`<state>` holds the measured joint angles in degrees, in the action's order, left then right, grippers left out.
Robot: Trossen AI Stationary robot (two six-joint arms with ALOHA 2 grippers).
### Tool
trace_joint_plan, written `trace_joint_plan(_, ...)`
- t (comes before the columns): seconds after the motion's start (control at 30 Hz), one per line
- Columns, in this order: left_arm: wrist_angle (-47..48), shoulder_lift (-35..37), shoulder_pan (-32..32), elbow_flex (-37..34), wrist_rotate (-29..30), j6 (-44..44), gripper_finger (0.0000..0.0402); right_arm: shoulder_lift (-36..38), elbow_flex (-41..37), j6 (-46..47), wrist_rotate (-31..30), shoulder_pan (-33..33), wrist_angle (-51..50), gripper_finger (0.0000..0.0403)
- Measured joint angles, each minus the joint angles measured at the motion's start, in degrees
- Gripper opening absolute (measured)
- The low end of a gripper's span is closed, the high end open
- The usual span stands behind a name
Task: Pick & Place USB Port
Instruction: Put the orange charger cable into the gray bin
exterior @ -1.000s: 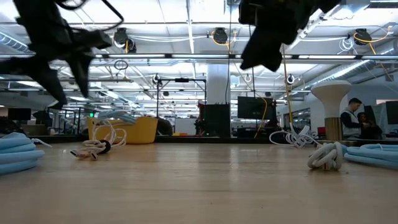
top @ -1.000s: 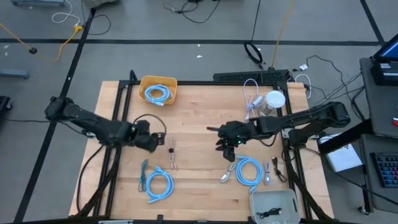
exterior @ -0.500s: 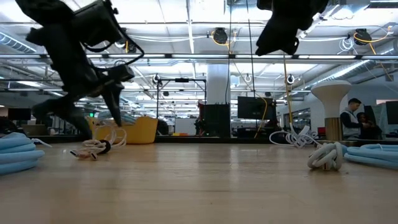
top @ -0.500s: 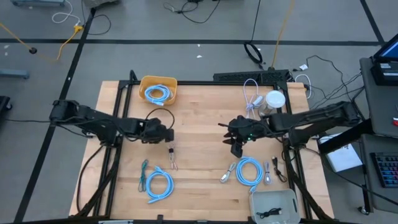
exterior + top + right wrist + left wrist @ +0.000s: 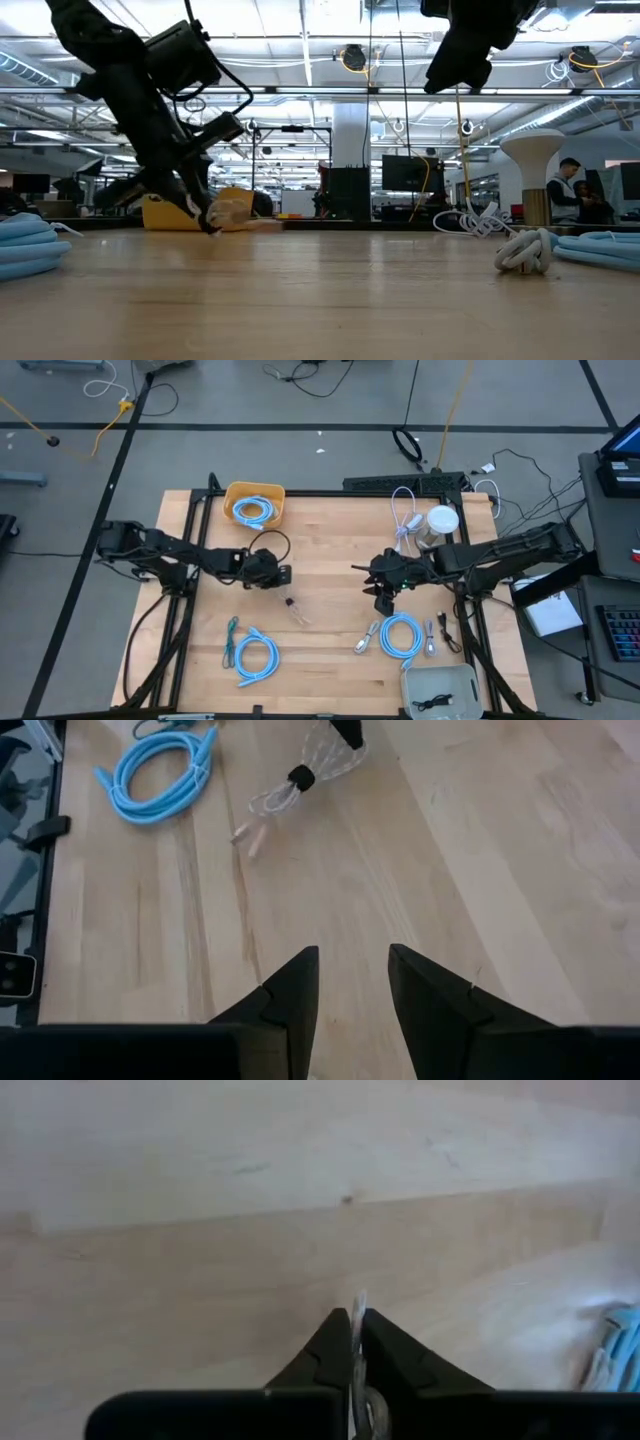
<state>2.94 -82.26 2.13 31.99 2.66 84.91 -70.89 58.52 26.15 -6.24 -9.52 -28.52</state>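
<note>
Closest in, the left wrist view shows the left gripper [image 5: 357, 1342] with its two fingers pressed together on a thin pale strand of the USB cable [image 5: 358, 1305], which pokes up just past the tips. Only that sliver is visible there; the rest of the bundle is hidden below the fingers.

The right wrist view fills in what that one cannot. It looks across the bare wood at the whole bundle, a small whitish coil cinched by a dark tie at its middle, with a connector end trailing loose. It also shows the right gripper [image 5: 352, 982] spread apart and empty.

From this I judge the cable light and limp. It will sag and swing rather than hold a shape, and a pinch on a single strand lets the coil dangle and twist. The tied waist looks the surest place to grip, since all the loops are bound together there and the connector is spared any bending.

From above, the cable hangs just beyond the left gripper near the table's middle, between the two arms and well apart from the blue coil [image 5: 255, 655] at the front. Whether its low end touches the wood I cannot tell — the low view blurs it.

Farther back sits the yellow bin [image 5: 229, 505], already holding a blue cable, probably not the drop point.
</note>
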Motion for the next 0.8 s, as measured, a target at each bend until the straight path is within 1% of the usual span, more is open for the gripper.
trace_joint_plan(0.07,-2.2,1.1,-0.3,-0.1,1.1,1.3,0.0009,0.0,0.0,-0.6,-0.2,0.0,0.6,0.0116)
trace_joint_plan(0.17,-7.9,3.0,-1.2,0.0,5.6,3.6,0.0009,0.0,0.0,-2.5,-0.1,0.0,2.5,0.0116)
trace_joint_plan(0.2,-11.2,3.3,-1.4,0.1,7.0,3.6,0.0008,0.0,-0.1,-3.3,0.0,0.0,3.6,0.0116)
trace_joint_plan(0.27,-15.9,3.9,-1.6,1.2,9.6,0.5,0.0008,0.0,-1.0,-3.9,0.4,0.0,7.4,0.0116)
trace_joint_plan(0.33,-17.0,4.4,-1.7,3.9,10.0,-5.2,0.0008,-0.1,-2.0,-2.6,1.2,0.2,11.1,0.0116)
trace_joint_plan(0.4,-13.9,4.4,-1.7,8.1,9.9,-10.7,0.0008,0.0,-2.7,1.0,3.8,1.0,14.1,0.0116)
trace_joint_plan(0.47,-7.5,4.4,-2.1,12.5,10.0,-15.4,0.0008,0.0,-4.0,4.7,7.1,2.2,17.5,0.0116)
trace_joint_plan(0.57,-0.8,3.8,-2.6,18.4,11.0,-20.2,0.0008,-0.1,-6.6,8.4,12.2,3.9,24.3,0.0116)
trace_joint_plan(0.67,0.6,3.4,-2.9,22.0,11.1,-25.0,0.0008,-0.1,-8.4,11.5,16.4,5.2,31.6,0.0116)
trace_joint_plan(0.8,1.5,3.6,-3.5,25.1,11.4,-27.6,0.0008,-0.1,-8.8,13.7,16.9,6.1,35.2,0.0116)
